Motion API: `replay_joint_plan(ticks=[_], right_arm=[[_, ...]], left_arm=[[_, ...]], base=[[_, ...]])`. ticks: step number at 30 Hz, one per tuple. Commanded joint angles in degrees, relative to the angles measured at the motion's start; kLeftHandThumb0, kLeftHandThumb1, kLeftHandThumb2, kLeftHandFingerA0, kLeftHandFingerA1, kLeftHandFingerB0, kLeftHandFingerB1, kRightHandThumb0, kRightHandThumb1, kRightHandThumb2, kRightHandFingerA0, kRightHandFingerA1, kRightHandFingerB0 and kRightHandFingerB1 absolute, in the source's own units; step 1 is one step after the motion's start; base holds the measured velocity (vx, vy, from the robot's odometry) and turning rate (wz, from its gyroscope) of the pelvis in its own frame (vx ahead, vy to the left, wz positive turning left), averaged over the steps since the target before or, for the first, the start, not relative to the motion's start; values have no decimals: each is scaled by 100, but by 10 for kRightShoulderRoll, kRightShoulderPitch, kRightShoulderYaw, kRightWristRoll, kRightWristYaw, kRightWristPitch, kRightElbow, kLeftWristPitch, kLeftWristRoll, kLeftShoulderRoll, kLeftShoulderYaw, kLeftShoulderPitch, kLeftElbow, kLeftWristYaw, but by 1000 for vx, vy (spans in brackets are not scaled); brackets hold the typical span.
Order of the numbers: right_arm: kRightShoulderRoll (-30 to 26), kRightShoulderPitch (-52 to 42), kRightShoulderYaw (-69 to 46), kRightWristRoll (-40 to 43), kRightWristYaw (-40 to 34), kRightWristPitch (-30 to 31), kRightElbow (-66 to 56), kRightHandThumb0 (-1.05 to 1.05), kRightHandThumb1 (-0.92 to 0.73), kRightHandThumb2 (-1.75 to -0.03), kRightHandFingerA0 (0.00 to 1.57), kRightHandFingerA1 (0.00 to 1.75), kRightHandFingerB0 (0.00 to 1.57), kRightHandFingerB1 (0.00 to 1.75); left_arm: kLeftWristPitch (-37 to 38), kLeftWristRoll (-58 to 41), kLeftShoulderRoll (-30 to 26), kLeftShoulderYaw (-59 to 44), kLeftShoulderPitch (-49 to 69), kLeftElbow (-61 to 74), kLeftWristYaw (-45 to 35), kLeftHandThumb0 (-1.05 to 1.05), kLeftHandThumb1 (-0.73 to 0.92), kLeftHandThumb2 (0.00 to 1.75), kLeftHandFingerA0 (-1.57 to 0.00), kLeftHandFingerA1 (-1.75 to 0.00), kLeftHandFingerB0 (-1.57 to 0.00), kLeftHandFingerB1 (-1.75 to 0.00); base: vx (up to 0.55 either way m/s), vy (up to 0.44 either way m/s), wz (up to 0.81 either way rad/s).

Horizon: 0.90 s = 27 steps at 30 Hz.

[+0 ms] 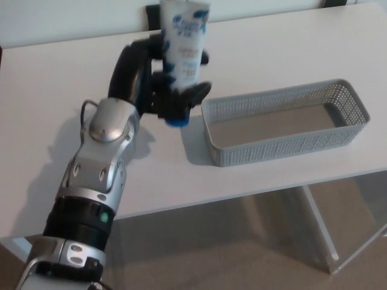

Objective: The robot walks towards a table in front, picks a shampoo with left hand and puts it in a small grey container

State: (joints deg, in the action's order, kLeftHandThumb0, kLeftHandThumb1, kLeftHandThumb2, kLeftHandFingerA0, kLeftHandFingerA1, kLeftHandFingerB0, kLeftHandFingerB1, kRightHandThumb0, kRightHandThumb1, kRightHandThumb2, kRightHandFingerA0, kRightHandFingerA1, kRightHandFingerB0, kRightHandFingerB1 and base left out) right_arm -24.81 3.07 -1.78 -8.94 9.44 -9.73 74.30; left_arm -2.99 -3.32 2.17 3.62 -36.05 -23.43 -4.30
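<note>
My left hand (158,81) is shut on a white shampoo tube (183,48) with blue print and a blue cap (176,122) pointing down. The tube is held upright, lifted clear of the white table (54,103). It hangs just left of the small grey mesh container (284,121), near that container's left end. The container lies lengthwise on the table's right part with nothing in it. My silver left forearm (103,157) reaches up from the lower left. My right hand does not show.
The table's front edge (254,187) runs close below the container, with brown floor beneath. A black cabinet handle shows behind the table's far edge.
</note>
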Motion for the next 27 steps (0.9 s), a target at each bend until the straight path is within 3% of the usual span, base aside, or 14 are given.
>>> replay_joint_plan(ticks=[1,3,5,7,8,9,10,12,17,18,19,20,22,27], right_arm=[[-6,-2,9,-8,3,7,4,-38,-47,-83,69,62,45,52],[-6,1,11,-9,1,8,4,-39,-47,-83,69,62,46,52],[-6,6,15,-11,-1,9,6,-39,-47,-83,70,63,46,52],[-5,7,15,-9,2,6,5,-39,-48,-83,70,62,47,52],[-4,8,16,-9,2,4,5,-40,-48,-83,70,62,49,52],[-5,9,17,-9,2,5,5,-41,-49,-83,71,62,49,52],[-8,10,19,-10,2,6,4,-40,-49,-83,70,62,51,53],[-9,11,17,-8,-1,8,4,-39,-48,-83,70,62,51,53],[-4,16,21,-9,-4,8,7,-40,-47,-82,70,62,51,53],[-1,14,19,-7,-5,6,7,-39,-47,-82,69,61,52,53],[0,16,19,-6,-6,6,7,-39,-47,-82,71,62,52,53],[0,17,21,-9,-10,6,7,-39,-47,-82,73,62,51,52],[-2,17,24,-12,-15,5,4,-38,-46,-81,70,61,49,52],[-2,15,23,-7,-7,-1,-3,-38,-47,-82,71,62,51,52]], left_arm=[[-69,124,-34,87,-2,224,5,-11,79,68,-100,-141,-75,-108],[-68,146,-38,107,-18,212,6,0,74,71,-96,-141,-78,-113],[-59,188,-43,141,-46,178,14,-5,75,71,-94,-146,-76,-119],[-64,194,-42,157,-65,153,11,-10,74,74,-96,-135,-74,-123],[-70,200,-41,168,-80,136,11,-12,76,71,-100,-119,-73,-123],[-77,204,-37,174,-90,124,13,-16,75,66,-102,-124,-80,-106],[-99,211,-21,190,-121,87,16,-14,75,72,-97,-137,-78,-116],[-119,217,1,209,-161,36,16,-18,75,71,-94,-145,-76,-126],[-113,211,30,231,-222,-66,15,-16,78,71,-97,-134,-79,-115],[-108,222,43,245,-246,-107,14,-15,80,68,-97,-115,-77,-108],[-105,218,53,245,-260,-134,12,-16,74,62,-99,-109,-80,-78],[-102,210,67,241,-278,-170,8,-16,77,62,-93,-87,-80,-71],[-88,205,84,236,-297,-218,11,-14,74,63,-92,-85,-79,-79],[-44,221,111,240,-328,-315,38,-12,71,65,-93,-102,-78,-87]], base=[[0,0,0],[0,0,0],[0,0,0],[0,0,0],[0,0,0],[0,0,0],[0,0,0],[0,0,0],[0,0,0],[0,0,0],[0,0,0],[0,0,0],[0,0,0],[0,0,0]])
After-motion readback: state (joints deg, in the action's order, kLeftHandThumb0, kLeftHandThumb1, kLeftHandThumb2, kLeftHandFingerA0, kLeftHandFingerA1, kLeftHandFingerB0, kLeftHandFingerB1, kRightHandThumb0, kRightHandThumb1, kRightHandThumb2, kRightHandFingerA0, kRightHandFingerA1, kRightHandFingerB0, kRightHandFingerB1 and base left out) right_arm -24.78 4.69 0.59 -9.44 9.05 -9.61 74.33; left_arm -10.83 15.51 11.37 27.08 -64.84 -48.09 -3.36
